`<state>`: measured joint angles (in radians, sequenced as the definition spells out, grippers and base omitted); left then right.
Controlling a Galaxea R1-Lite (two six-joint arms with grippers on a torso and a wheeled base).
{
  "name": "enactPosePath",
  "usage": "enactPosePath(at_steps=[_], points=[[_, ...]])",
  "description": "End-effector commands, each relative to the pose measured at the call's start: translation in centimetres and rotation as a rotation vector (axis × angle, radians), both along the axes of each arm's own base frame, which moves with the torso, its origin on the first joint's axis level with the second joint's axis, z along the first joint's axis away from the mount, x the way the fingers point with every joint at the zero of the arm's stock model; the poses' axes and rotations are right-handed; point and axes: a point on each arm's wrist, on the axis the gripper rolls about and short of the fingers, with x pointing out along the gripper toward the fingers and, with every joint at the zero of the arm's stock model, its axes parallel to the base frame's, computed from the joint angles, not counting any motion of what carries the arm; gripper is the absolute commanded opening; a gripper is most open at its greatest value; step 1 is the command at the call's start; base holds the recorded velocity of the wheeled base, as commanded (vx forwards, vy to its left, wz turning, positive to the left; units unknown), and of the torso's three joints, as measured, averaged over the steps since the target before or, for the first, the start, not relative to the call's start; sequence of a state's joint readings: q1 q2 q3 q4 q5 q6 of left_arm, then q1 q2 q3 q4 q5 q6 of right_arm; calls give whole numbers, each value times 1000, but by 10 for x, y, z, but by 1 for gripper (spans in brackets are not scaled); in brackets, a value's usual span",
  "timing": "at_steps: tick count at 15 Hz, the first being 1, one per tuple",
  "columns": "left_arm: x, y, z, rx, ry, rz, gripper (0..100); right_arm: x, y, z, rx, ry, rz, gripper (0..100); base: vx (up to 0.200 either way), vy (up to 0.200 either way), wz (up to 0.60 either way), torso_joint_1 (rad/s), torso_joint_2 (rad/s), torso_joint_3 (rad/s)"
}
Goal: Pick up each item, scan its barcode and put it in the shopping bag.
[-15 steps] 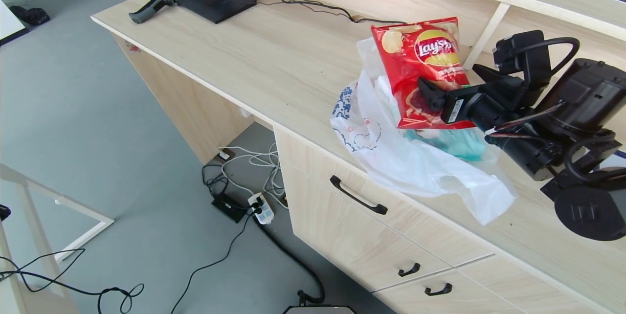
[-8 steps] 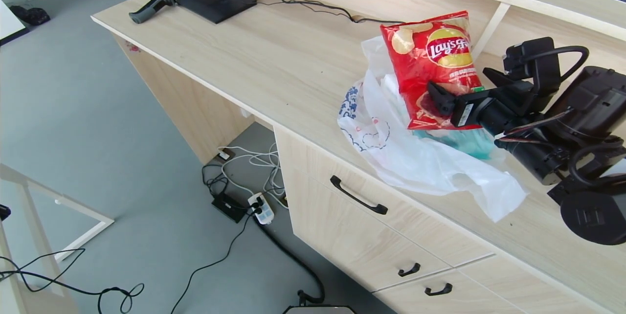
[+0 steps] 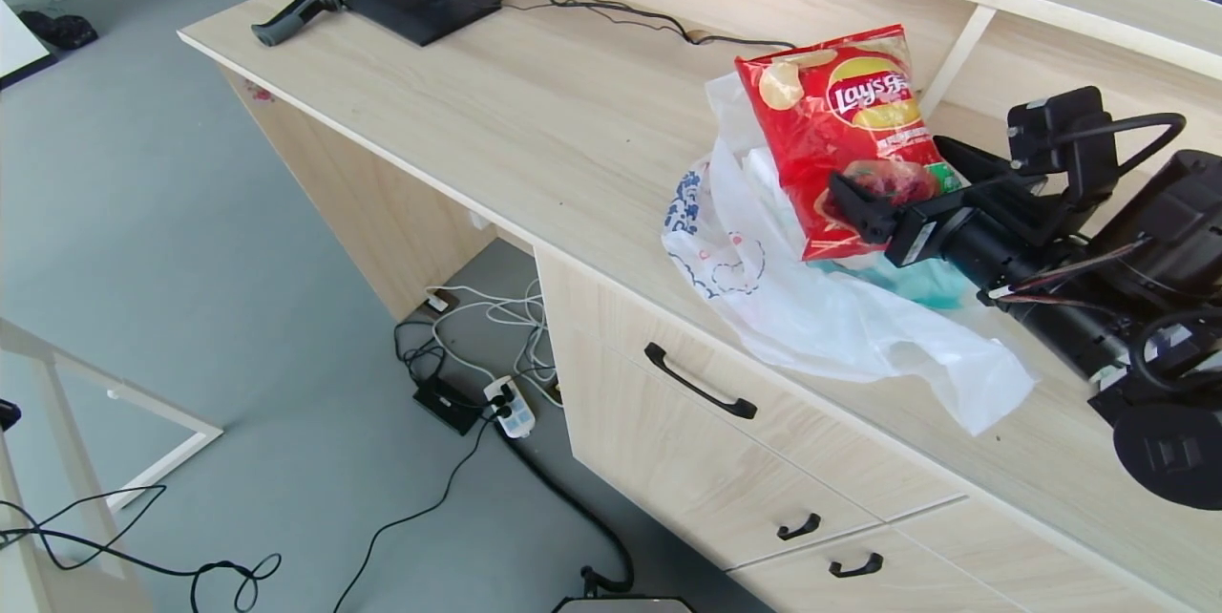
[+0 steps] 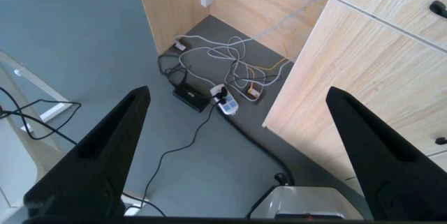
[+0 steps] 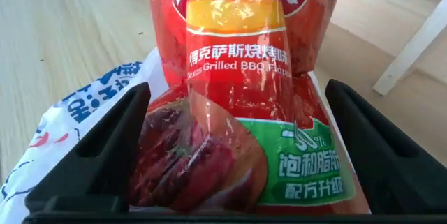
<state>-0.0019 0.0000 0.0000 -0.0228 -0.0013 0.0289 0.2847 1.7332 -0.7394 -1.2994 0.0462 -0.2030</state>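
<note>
Over the last second the open right gripper [image 3: 888,169] has moved a short way back towards the robot's right, and the bag of crisps has shifted a little. The packet has tipped a little, so its top edge now leans away from the fingers. The white shopping bag [image 3: 811,317] beneath the gripper has slid the same way across the desk [image 3: 535,116], as if dragged along. To my eye this looks like the gripper drawing back from the packet rather than taking it towards a scan. The handheld barcode scanner [image 3: 291,7] lies far off to the gripper's left, at the other end of the desk.

The gripper is open around the packet's lower part, one finger on either side, with the printed front facing up. The right wrist view shows it close, the crisps [image 5: 237,56] standing up between the two fingers. The shopping bag [image 5: 91,105] is just below and to one side of them. I cannot quite tell whether the packet's bottom corner rests on the plastic or sits just clear of it. Something teal [image 3: 907,279] already sits in the shopping bag right under the wrist.

The arm reaches in low from the robot's right, forearm nearly level. The left gripper [image 4: 237,95] hangs spread wide and empty over the floor, beside the desk's drawers.
</note>
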Motion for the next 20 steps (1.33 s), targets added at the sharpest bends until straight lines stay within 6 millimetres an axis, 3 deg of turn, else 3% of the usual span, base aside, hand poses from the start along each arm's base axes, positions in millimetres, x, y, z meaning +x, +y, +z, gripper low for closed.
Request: enactPosePath(at_steps=[1, 4, 6, 7, 9, 10, 13, 16, 20], points=[[0, 0, 0, 0, 1, 0, 100, -4, -1, 7, 17, -20, 7, 100, 0, 0, 0, 0, 0, 0], [0, 0, 0, -1, 0, 0, 100, -20, -5, 23, 46, -68, 23, 100, 0, 0, 0, 0, 0, 0], [0, 0, 0, -1, 0, 0, 100, -43, -12, 30, 77, -79, 33, 100, 0, 0, 0, 0, 0, 0], [0, 0, 0, -1, 0, 0, 100, -68, -20, 34, 89, -95, 31, 100, 0, 0, 0, 0, 0, 0], [0, 0, 0, -1, 0, 0, 100, -97, -26, 34, 98, -109, 49, 100, 0, 0, 0, 0, 0, 0], [0, 0, 0, -1, 1, 0, 100, -114, -27, 27, 104, -92, 69, 100, 0, 0, 0, 0, 0, 0], [0, 0, 0, -1, 0, 0, 100, -173, -26, -24, 71, 62, 207, 100, 0, 0, 0, 0, 0, 0], [0, 0, 0, -9, -2, 0, 100, -200, -28, -66, -1, 232, 269, 100, 0, 0, 0, 0, 0, 0], [0, 0, 0, -9, 0, 0, 100, -216, -38, -88, -63, 450, 260, 100, 0, 0, 0, 0, 0, 0]])
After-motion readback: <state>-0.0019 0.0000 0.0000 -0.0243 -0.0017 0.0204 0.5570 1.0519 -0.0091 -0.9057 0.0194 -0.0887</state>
